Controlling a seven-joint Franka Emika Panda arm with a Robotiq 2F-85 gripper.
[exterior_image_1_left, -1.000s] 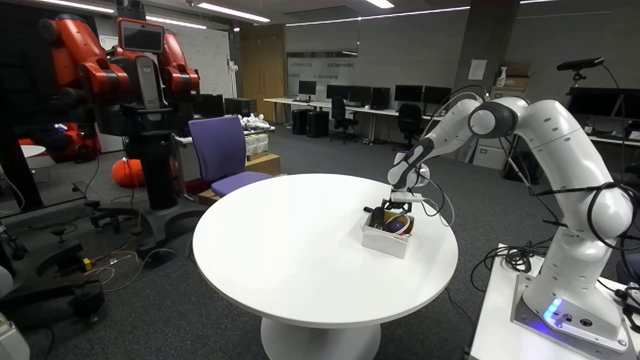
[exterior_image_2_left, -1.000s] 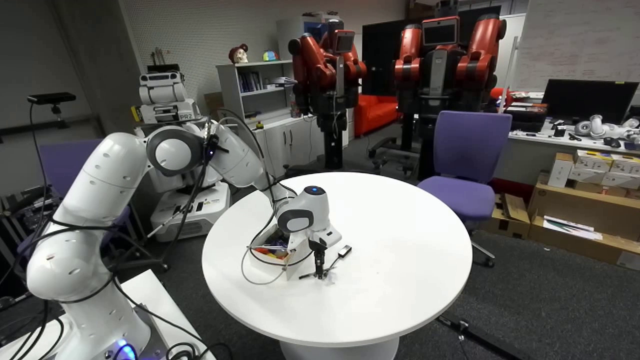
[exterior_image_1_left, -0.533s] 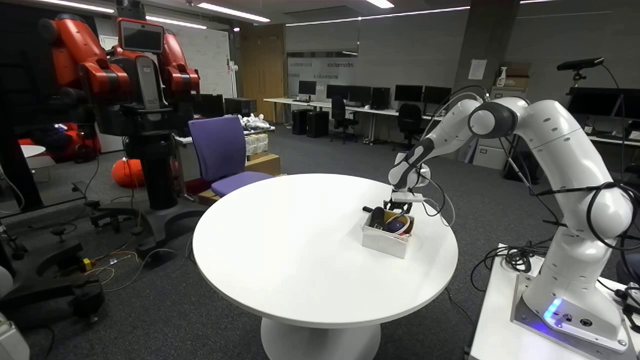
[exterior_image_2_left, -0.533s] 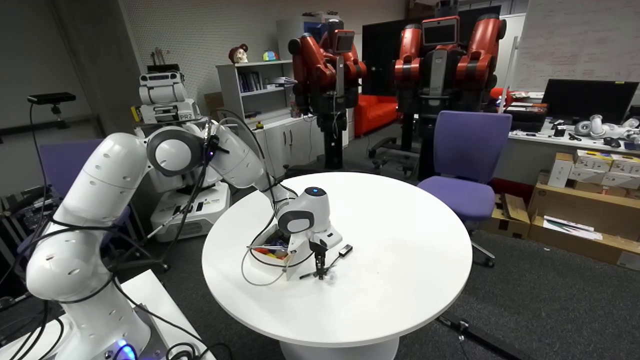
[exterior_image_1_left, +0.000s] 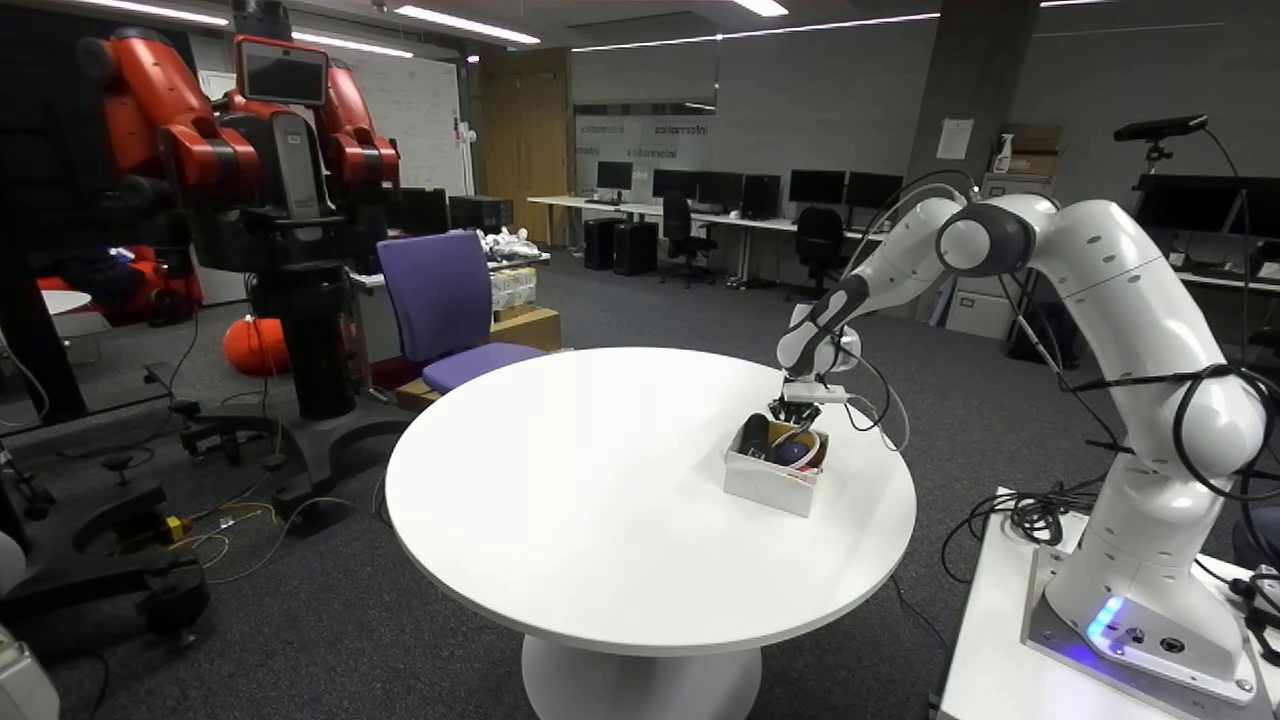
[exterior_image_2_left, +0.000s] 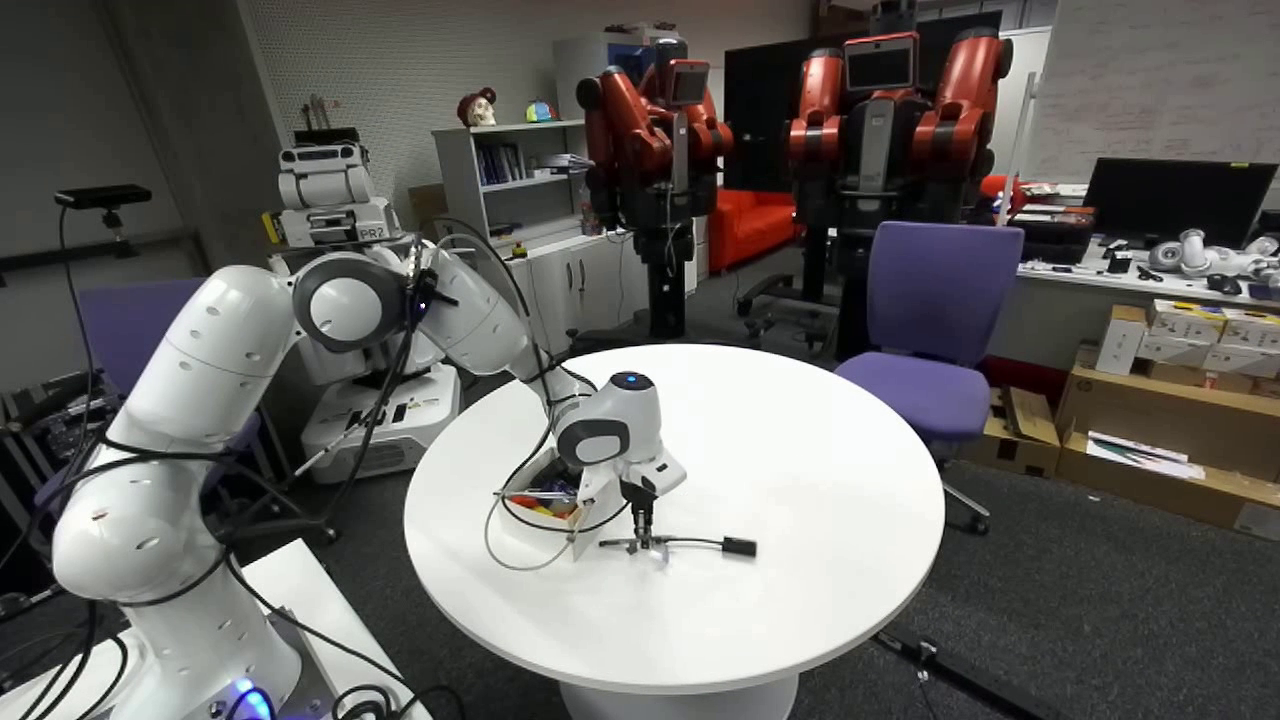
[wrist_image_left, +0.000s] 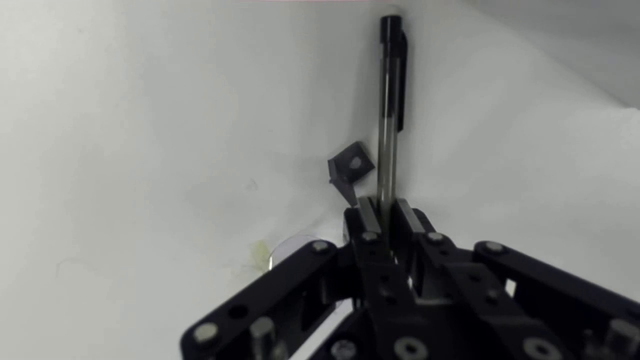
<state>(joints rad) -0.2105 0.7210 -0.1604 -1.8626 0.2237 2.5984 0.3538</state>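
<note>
My gripper (wrist_image_left: 384, 206) is shut on a slim pen (wrist_image_left: 389, 100) with a clear barrel and a black clip end, which points up in the wrist view. Its pads lie on either side of the barrel. In an exterior view the pen (exterior_image_2_left: 614, 543) lies at tabletop level under the gripper (exterior_image_2_left: 643, 543). A black block (exterior_image_2_left: 739, 547) on a thin stem reaches out the opposite side; whether it joins the pen, I cannot tell. Close by the left finger sits a small dark square piece (wrist_image_left: 351, 164). A clear round piece (wrist_image_left: 295, 246) is partly covered by that finger.
A white box (exterior_image_1_left: 768, 488) with a black item (exterior_image_1_left: 755, 437), a dark purple round thing (exterior_image_1_left: 791, 453) and other pieces stands beside the gripper on the round white table (exterior_image_1_left: 600, 500). Loose cables hang from the wrist. A purple chair (exterior_image_2_left: 925, 390) stands behind the table.
The gripper has closed on the pen while staying almost in place. The black block has swung round to the right in an exterior view, and it has gone out of sight behind the box elsewhere.
</note>
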